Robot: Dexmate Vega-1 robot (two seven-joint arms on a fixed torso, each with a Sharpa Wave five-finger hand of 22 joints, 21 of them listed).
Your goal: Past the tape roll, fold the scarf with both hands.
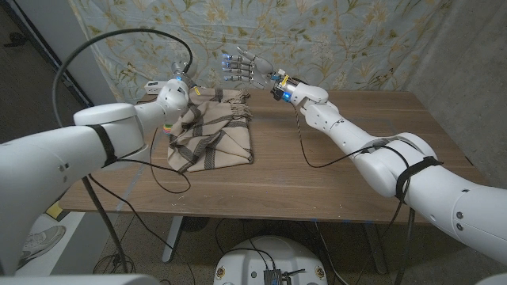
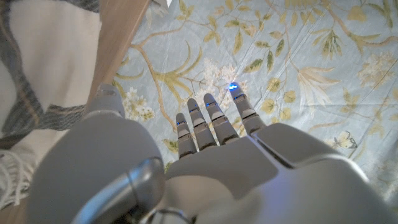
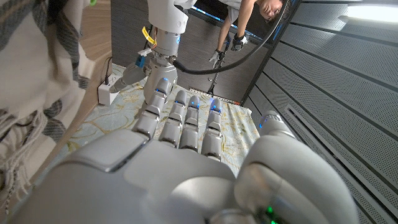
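Scarf (image 1: 212, 129) lies on the wooden counter (image 1: 341, 158), toward its left and far side. Beige cloth with dark plaid stripes, folded over into a thick, rumpled, roughly rectangular stack; fringe visible at the far edge. In my left wrist view the scarf (image 2: 37, 74) shows beside the counter's edge, fringe at one corner.

Left robot hand (image 1: 176, 93): at the scarf's far left corner, above or against the cloth; from the head view I cannot tell whether it touches. Its fingers are hidden there by the wrist housing. In the left wrist view the left robot hand (image 2: 211, 134) has fingers straight, close together, pointing at the floral backdrop cloth (image 2: 298, 56), nothing in them. I read it as open and empty.

Right robot hand (image 1: 244, 68): raised off the counter, past the scarf's far right corner, fingers spread and extended toward the left arm, holding nothing. Right wrist view agrees: right robot hand (image 3: 186, 124) with fingers straight, scarf (image 3: 37, 81) off to one side, apart from the fingers.

A person (image 3: 245, 25) is in the right wrist view, behind the rig.

Tape roll: I cannot make one out.
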